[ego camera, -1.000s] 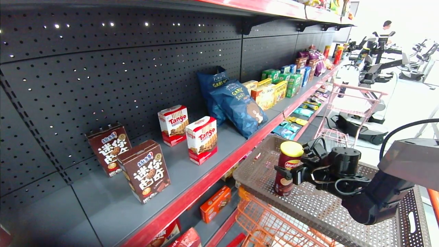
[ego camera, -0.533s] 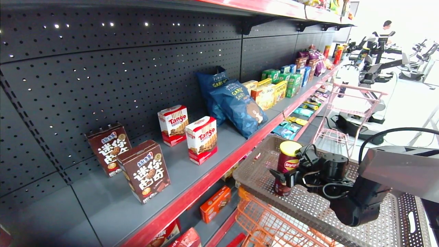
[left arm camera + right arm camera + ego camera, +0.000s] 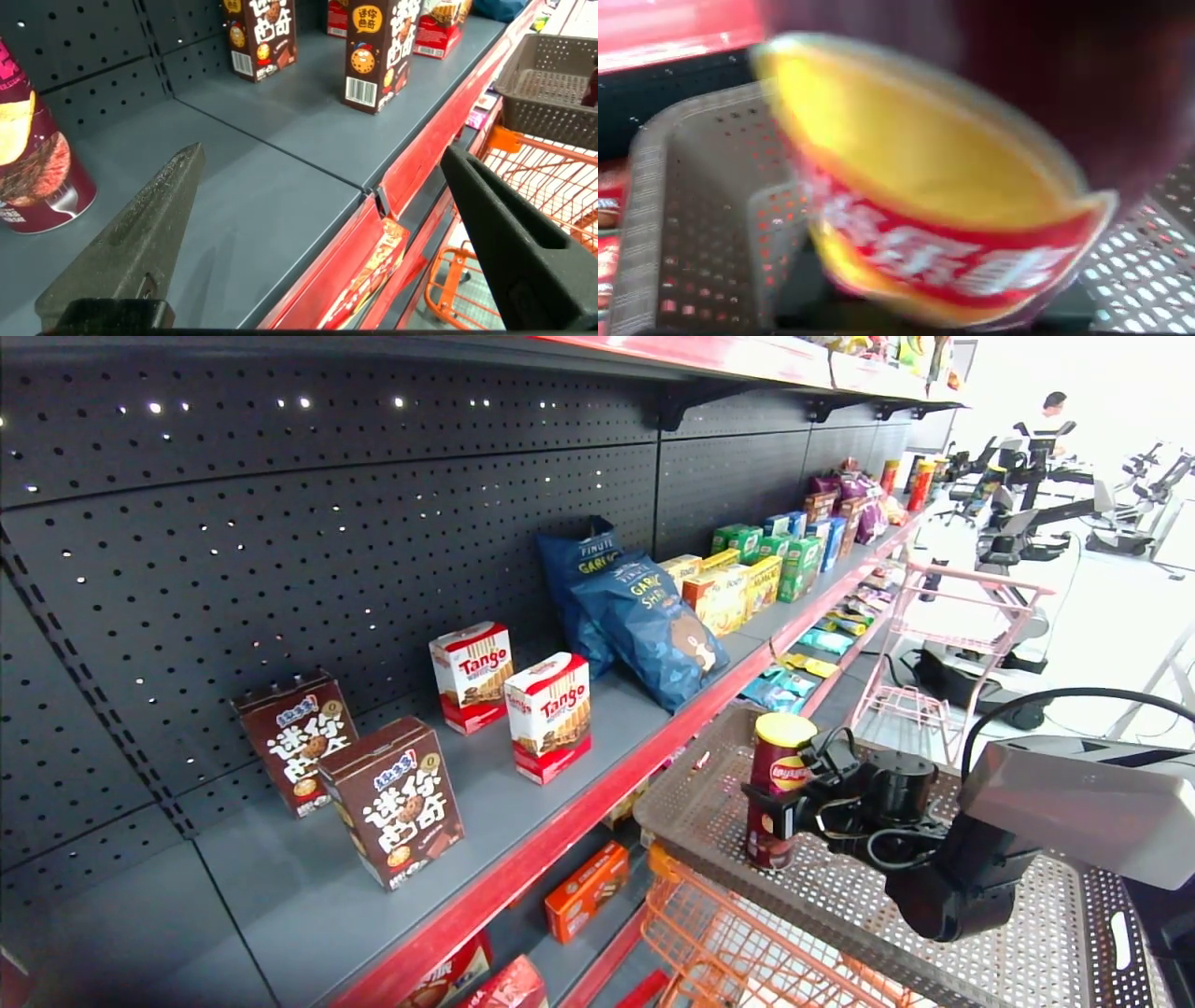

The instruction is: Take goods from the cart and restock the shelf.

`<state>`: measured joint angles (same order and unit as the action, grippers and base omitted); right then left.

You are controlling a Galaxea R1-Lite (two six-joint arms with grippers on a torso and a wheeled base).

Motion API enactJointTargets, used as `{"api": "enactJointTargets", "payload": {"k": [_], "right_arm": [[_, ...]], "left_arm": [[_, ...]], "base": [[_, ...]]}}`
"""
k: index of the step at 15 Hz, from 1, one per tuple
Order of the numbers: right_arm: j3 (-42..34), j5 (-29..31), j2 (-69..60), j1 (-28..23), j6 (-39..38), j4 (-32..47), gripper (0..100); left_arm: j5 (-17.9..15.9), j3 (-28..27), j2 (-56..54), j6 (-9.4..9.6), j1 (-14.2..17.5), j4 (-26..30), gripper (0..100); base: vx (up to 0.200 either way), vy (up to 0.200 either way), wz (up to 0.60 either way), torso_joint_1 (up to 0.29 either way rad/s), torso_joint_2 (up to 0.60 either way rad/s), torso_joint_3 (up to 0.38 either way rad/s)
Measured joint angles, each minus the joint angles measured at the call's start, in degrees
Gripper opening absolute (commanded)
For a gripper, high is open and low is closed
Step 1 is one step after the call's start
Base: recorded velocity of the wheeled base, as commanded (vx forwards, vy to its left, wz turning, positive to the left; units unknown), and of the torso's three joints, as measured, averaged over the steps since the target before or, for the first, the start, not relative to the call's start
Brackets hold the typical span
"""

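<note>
Dark red under a yellow lid, the can (image 3: pixel 769 835) stands upright over the brown tray (image 3: pixel 695 812) that tops the orange cart (image 3: pixel 738 933), near the tray corner closest to the shelf (image 3: pixel 523 803). Whether its base touches the tray or hangs just above it, I cannot tell. The right gripper (image 3: pixel 782 800) has it round the middle, jaws closed on its sides. In the right wrist view the lid sits very close to the camera.

The left gripper (image 3: pixel 322 159) is over a bare stretch of the shelf, jaws wide apart and holding nothing. Beside it on the shelf stands a second can (image 3: pixel 33 159) of a similar dark red. Further along are brown boxes (image 3: pixel 392 812), then red-and-white boxes (image 3: pixel 551 714) and blue bags (image 3: pixel 653 625).

By my reading the task is partly done. One can seems already placed, and this one is gripped but not yet on the shelf. What is left for it is the lift off the tray, the carry over the red shelf lip, and the setting down upright on the open grey stretch.
</note>
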<state>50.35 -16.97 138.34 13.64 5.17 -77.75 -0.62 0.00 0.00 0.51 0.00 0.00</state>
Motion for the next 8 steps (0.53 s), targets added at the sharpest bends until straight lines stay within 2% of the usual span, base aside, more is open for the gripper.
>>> {"api": "enactJointTargets", "payload": {"k": [3, 8], "right_arm": [[0.0, -0.1, -2.0, -0.2, 0.0, 1.9, 0], [-0.4, 0.4, -14.3, -1.0, -1.5, 16.6, 0]], "left_arm": [[0.0, 0.0, 0.0, 0.0, 0.0, 0.0, 100], [0.0, 0.0, 0.0, 0.0, 0.0, 0.0, 100]], "base": [[0.0, 0.0, 0.0, 0.0, 0.0, 0.0], [0.0, 0.0, 0.0, 0.0, 0.0, 0.0]]}}
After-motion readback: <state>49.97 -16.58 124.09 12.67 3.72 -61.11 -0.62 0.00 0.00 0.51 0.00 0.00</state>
